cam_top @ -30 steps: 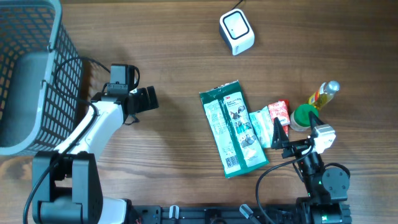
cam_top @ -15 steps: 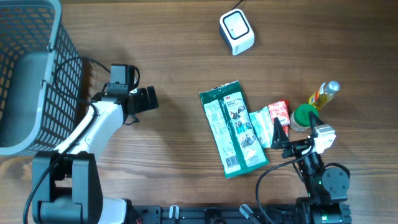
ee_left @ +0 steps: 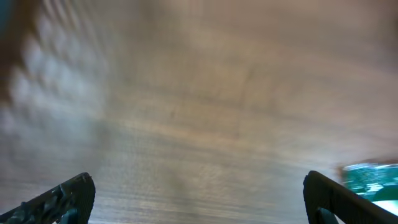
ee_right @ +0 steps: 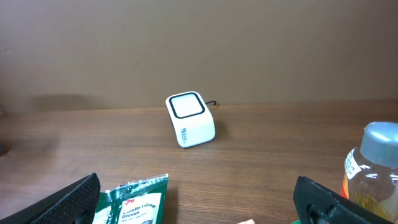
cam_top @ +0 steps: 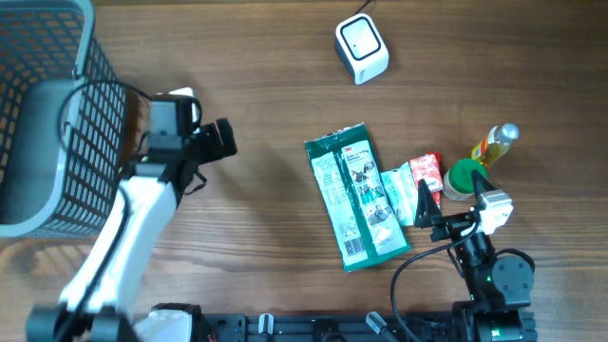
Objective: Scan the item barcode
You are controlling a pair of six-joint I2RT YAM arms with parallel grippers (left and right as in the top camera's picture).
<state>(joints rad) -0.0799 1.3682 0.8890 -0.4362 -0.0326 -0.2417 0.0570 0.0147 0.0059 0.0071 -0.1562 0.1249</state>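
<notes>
While nothing is being gripped, grippers: the left gripper point(cam_top: 220, 144) and the right gripper point(cam_top: 450, 198) are both gaping, released and carrying nothing.
Scanner: the scanner point(cam_top: 361, 49) is sitting near the far edge of the table point(cam_top: 266, 85), with its window facing up, likely so a barcode can be shown to it from above.
Pack: the pack point(cam_top: 356, 195) is lying flat, right of the table's middle and reaching toward the near edge. I am judging it to be the item to scan. A pale patch at its near end is possibly the barcode, but it is too small to read.
Other goods: a small packet point(cam_top: 397, 195) is touching the pack's right side. A red packet point(cam_top: 427, 171), a cap point(cam_top: 464, 178) and a bottle point(cam_top: 496, 142) are crowding toward the right edge, seemingly waiting within the right arm's reach.
Pack to right gripper: the pack is lying just left of it, and the gripper's left finger is hanging over the small packet.
Pack to left gripper: the two are well apart, and the gripper is hovering over bare wood beside the basket point(cam_top: 47, 114) at the left edge.
Pack to scanner: the two are well apart, so the pack is needing a lift toward the far edge.
</notes>
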